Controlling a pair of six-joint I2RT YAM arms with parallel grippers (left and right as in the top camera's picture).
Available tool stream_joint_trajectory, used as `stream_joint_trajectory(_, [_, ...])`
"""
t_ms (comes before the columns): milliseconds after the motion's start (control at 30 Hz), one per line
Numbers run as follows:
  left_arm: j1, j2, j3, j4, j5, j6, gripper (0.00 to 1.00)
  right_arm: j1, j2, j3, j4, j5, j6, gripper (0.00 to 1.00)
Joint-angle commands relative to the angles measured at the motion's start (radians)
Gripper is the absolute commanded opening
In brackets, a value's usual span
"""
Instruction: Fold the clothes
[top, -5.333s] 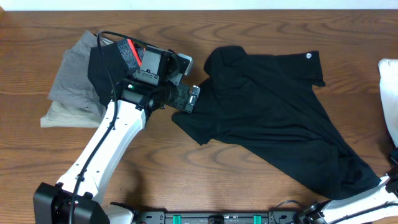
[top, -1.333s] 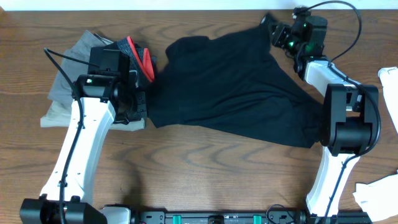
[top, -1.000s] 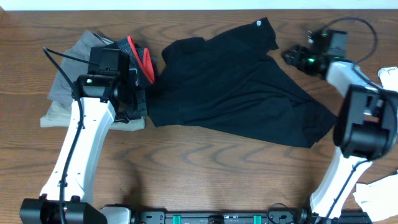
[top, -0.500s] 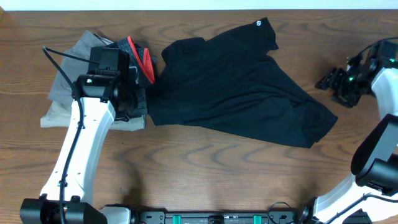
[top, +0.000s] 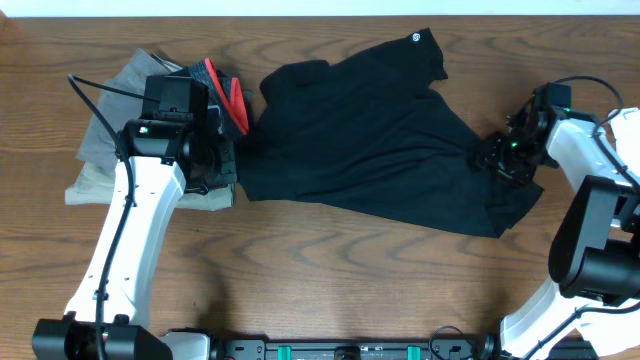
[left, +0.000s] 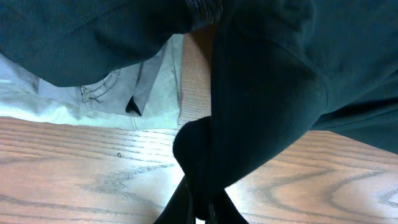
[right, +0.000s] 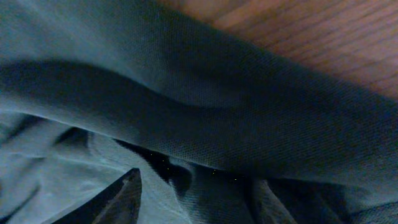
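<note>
While the black T-shirt (top: 370, 140) lies rumpled on the desk (top: 330, 280), it's not folded yet — left gripper (left: 199, 213) pinches one edge, right gripper (right: 196, 196) sits open on the opposite hem.

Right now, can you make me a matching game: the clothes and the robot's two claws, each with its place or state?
1 black T-shirt
2 grey garments
3 left gripper
4 right gripper

a open at the shirt's right edge
b spread out in the middle
c piled at the left
d shut on the shirt's left corner

Pairs: 1-b, 2-c, 3-d, 4-a
</note>
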Motion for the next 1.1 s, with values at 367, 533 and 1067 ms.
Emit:
stream_joint_trajectory(367, [0.003,-0.016,0.015,0.021,-0.005,-0.009,0.06,-0.045,-0.181,0.003,-0.087,0.048,-0.088,0.66])
stream_joint_trajectory(533, [0.003,-0.016,0.015,0.029,-0.005,-0.009,0.06,-0.003,-0.211,-0.003,-0.183,0.026,-0.095,0.67])
stream_joint_trajectory(1067, [0.003,-0.016,0.015,0.029,-0.005,-0.009,0.07,0.042,-0.21,-0.263,0.037,0.029,-0.095,0.52])
